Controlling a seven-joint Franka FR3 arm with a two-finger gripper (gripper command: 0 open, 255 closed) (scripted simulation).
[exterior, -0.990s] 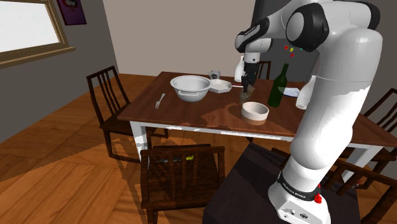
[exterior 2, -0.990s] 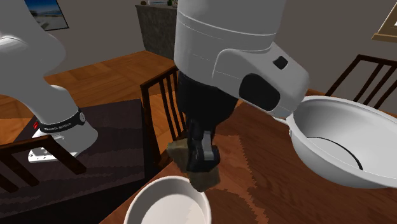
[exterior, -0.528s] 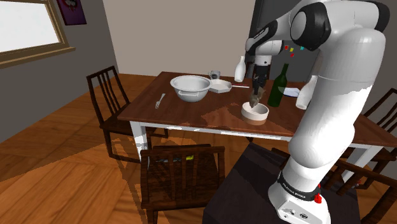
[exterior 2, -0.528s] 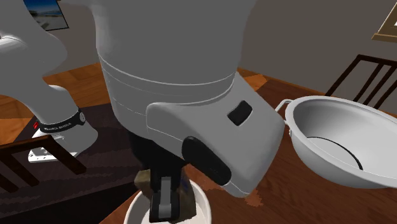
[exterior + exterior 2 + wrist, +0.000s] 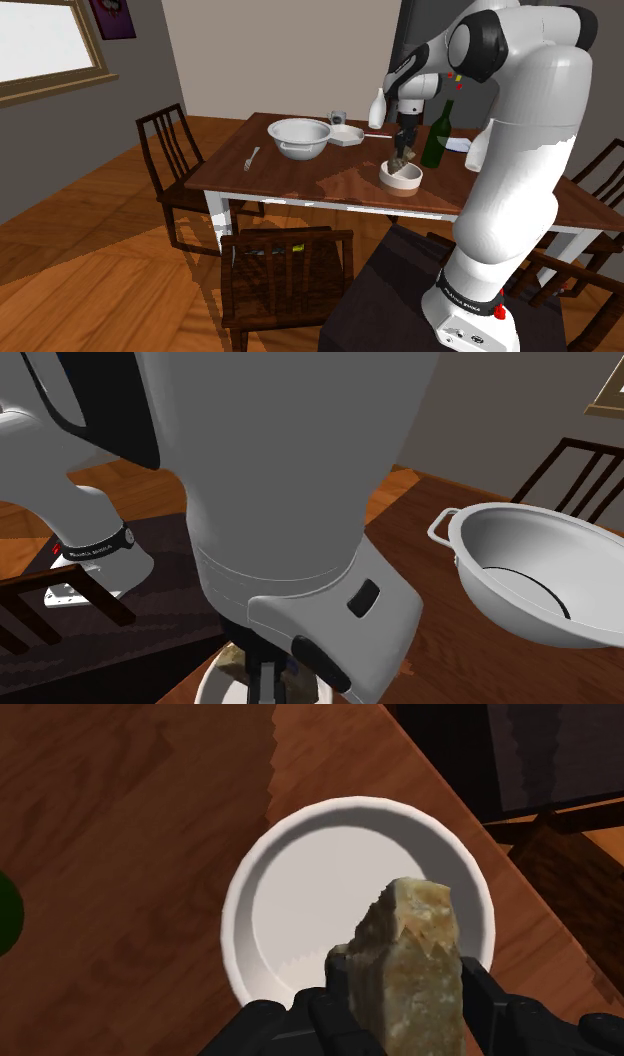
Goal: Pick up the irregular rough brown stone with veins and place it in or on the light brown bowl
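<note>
The tool (image 5: 405,989) is clenched on the stone (image 5: 410,954), a rough tan-brown lump with paler veins, with the black fingers (image 5: 338,992) squeezed against either side of it. The stone hangs right over the bowl (image 5: 240,904), which looks white inside with a pale rim and sits toward the near edge of the worktop (image 5: 300,180). From the shoulder view, the stone (image 5: 402,161) is down at about the rim of the bowl (image 5: 400,179). Honestly can't tell if it touches the bottom. The arm (image 5: 520,120) reaches over and comes down on it from above. A dark green bottle (image 5: 436,135) stands just beside the bowl, on the shoulder view's right. Over to that view's left there's a big white pot (image 5: 299,138) with handles, and a fork (image 5: 251,157) lies further left of that. At the far side of the worktop stand a white bottle (image 5: 378,108) and a glass (image 5: 338,117). A dark wooden chair (image 5: 285,275) is pushed in at the near side.
</note>
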